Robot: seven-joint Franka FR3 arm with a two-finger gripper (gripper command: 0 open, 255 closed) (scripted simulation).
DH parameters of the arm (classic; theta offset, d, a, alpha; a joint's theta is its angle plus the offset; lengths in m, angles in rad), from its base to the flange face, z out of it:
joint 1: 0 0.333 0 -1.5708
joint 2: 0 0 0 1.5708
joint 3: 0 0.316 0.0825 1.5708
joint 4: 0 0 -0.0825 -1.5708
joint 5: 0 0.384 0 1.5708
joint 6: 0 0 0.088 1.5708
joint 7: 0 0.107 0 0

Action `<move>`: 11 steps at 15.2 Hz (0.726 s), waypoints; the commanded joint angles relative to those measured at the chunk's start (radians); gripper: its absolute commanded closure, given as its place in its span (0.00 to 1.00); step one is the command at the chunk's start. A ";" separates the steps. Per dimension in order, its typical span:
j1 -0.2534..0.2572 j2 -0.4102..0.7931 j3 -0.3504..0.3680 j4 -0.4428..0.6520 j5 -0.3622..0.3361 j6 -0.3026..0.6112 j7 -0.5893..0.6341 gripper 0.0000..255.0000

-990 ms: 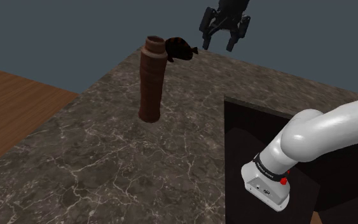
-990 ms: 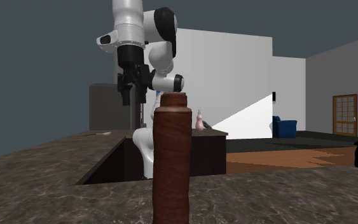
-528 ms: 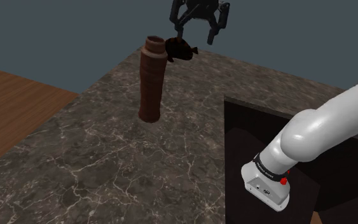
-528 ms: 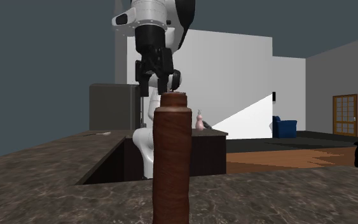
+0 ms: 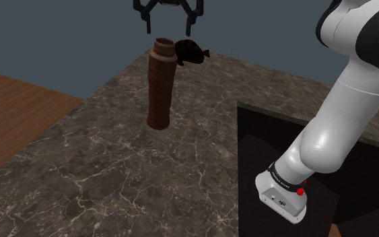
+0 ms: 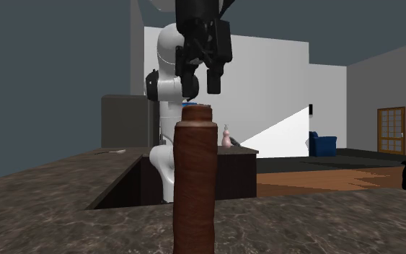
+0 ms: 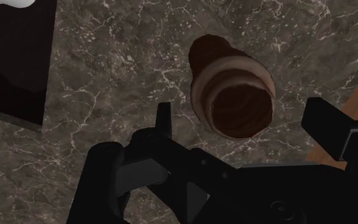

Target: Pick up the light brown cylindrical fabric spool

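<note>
Shoulder camera sits high, beside and a little behind the arm (image 5: 342,114), and it's looking down across the tabletop (image 5: 114,168). The spool (image 5: 161,87) stands at about eleven o'clock from frame centre, with the hand (image 5: 167,28) up at twelve, clipped by the top edge.

The second exterior camera goes low, roughly at tabletop height, and faces back toward the arm. The spool looms close at six o'clock and the arm rises behind it at twelve. The camera seems to sit near the tabletop's far edge, though that's hard to judge.

Wrist camera points almost straight down, close in on the spool's top end. All three views share spool, hand and tabletop.
</note>
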 commanded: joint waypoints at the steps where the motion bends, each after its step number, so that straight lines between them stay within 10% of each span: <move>1: 0.024 0.046 0.006 0.048 -0.023 -0.013 0.041 0.00; 9: -0.010 -0.022 -0.004 -0.129 0.015 0.105 0.015 0.00; 10: -0.010 -0.020 -0.004 -0.125 0.013 0.103 0.015 1.00; 11: -0.010 -0.020 -0.004 -0.125 0.014 0.102 0.015 1.00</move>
